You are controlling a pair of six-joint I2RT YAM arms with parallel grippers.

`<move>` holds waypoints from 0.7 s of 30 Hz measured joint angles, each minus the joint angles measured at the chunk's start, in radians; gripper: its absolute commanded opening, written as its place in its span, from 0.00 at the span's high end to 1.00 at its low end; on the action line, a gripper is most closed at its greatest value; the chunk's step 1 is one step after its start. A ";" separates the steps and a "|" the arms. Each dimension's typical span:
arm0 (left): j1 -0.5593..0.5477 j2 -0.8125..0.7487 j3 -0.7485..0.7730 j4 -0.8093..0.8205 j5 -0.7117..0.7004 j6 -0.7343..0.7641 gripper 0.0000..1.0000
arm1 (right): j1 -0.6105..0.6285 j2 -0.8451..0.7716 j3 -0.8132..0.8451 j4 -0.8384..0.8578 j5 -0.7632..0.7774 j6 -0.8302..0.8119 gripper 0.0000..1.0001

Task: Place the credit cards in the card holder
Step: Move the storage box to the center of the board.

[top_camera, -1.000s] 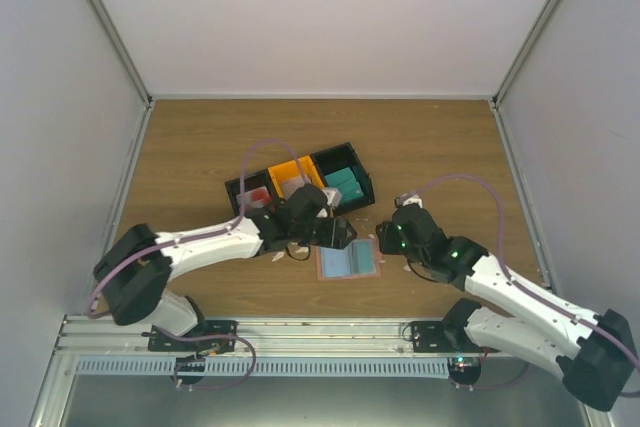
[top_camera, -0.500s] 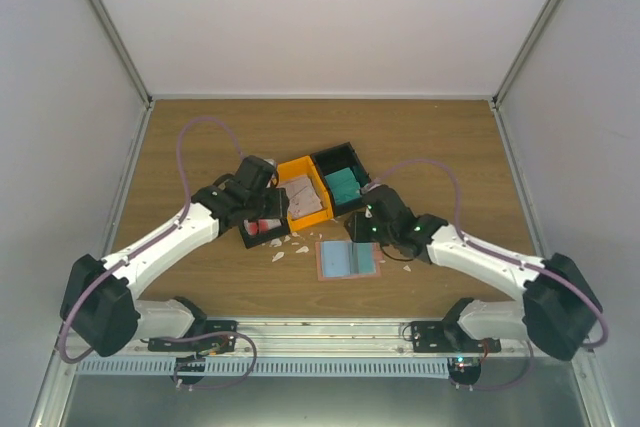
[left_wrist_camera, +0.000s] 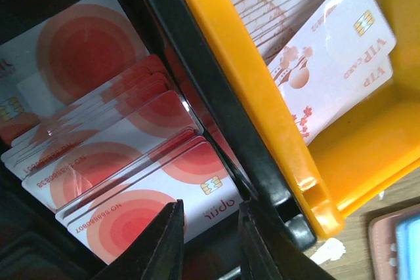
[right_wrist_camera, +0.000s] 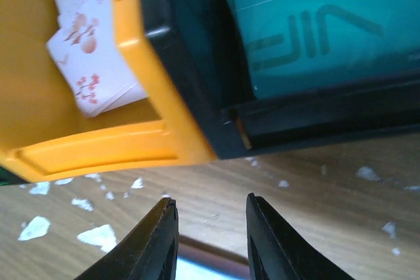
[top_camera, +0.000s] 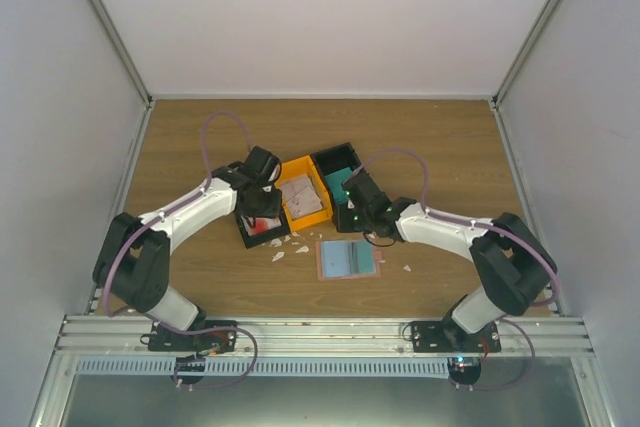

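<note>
Only the left wrist view reveals chips point(left_wrist_camera: 209, 187) on the credit cards point(left_wrist_camera: 131, 155).

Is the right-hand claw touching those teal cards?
Apart. The right wrist view shows the right gripper open over bare table, with the wall of the black bin lying between its fingertips and the teal cards.

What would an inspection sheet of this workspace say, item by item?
Surface: wooden table, littered.
Job's things: red-blob cards, pinkish cards and teal cards stand in the bins; card holder lies open beside them.
Clutter: white paper scraps around the holder.
Grippers: left gripper open over red-blob cards; right gripper open over the table, by the bins.
Cables: two purple cables, looping, untangled.
Surroundings: white walls, metal rail at near edge.
</note>
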 measured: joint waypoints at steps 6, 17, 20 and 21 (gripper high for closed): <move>0.000 0.078 0.011 -0.005 0.006 0.060 0.74 | -0.073 0.057 0.024 -0.003 -0.005 -0.072 0.69; 0.000 0.145 0.064 0.016 0.112 0.154 0.62 | -0.189 0.158 0.077 0.000 -0.034 -0.161 0.70; -0.002 0.169 0.087 0.019 0.112 0.165 0.66 | -0.217 0.176 0.095 -0.003 -0.030 -0.178 0.70; -0.002 0.176 0.092 0.019 0.109 0.168 0.67 | -0.225 0.179 0.101 -0.005 -0.028 -0.181 0.70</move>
